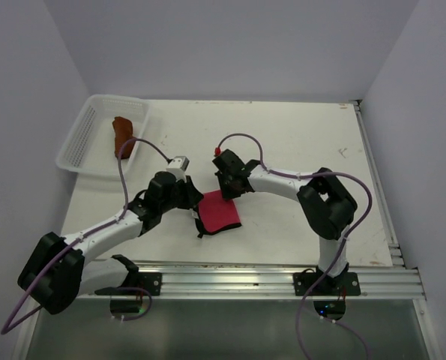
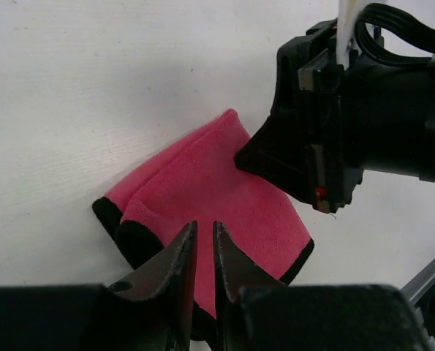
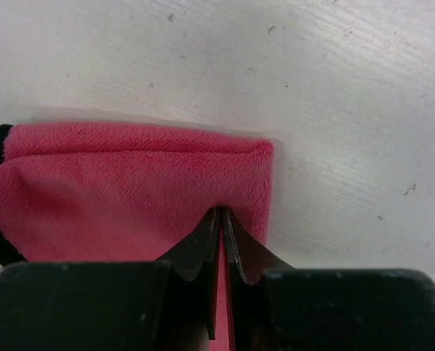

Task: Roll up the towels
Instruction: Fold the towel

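Observation:
The pink-red towel [image 1: 221, 214] with dark edging lies folded on the table between my two arms. It also shows in the left wrist view [image 2: 202, 183] and the right wrist view [image 3: 129, 183]. My left gripper [image 1: 196, 208] [image 2: 204, 225] is at its left edge, jaws nearly together above the pink cloth. My right gripper [image 1: 227, 193] [image 3: 222, 212] presses its shut tips into the towel's far folded edge, pinching the cloth. The rust-orange towel [image 1: 122, 133] lies in the white mesh basket [image 1: 84, 142] at the far left.
The basket stands at the table's far left corner. A metal rail [image 1: 267, 274] runs along the near edge by the arm bases. Walls close in the table on the left, back and right.

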`<action>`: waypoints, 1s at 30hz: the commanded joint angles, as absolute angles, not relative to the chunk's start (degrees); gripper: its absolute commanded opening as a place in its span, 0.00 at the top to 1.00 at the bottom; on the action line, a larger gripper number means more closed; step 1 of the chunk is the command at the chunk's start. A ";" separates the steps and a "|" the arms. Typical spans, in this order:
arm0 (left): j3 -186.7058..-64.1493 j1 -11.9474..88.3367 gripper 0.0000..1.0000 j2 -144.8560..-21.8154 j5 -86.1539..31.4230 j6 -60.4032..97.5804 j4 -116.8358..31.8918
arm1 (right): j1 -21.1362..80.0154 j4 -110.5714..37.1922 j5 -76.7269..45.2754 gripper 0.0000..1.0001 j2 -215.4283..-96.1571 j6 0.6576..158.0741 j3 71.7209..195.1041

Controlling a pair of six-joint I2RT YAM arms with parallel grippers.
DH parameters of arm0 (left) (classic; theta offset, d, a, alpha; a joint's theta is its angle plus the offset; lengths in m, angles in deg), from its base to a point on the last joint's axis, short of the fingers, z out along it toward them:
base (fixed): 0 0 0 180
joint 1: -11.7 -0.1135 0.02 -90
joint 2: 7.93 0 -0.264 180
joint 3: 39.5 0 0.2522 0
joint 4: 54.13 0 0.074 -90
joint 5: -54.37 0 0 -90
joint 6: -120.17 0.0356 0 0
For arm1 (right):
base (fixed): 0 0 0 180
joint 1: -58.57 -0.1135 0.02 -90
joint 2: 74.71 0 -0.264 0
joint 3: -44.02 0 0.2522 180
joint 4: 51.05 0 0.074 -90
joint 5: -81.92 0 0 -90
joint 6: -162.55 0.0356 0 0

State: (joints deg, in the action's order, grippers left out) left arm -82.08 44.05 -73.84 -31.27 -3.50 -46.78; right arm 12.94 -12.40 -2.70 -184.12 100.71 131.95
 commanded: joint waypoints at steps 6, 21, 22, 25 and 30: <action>-82.80 45.71 0.86 -78.15 -29.39 1.43 -53.02 | 13.30 -15.84 -3.60 0.91 -185.36 100.32 132.31; -81.82 45.62 1.00 -89.40 -35.36 -0.94 -51.71 | 11.72 -16.37 2.02 0.87 -174.03 102.52 125.99; -81.91 45.62 1.00 -89.49 -36.84 -1.12 -51.71 | 11.55 -16.63 2.02 0.87 -173.59 102.70 125.11; -82.35 45.62 1.00 -89.93 -36.94 -1.65 -51.53 | 10.67 -18.47 1.41 0.87 -172.45 103.66 121.16; -82.70 45.62 1.00 -90.02 -37.03 -2.53 -51.62 | 10.58 -21.28 0.36 0.87 -174.02 104.72 116.67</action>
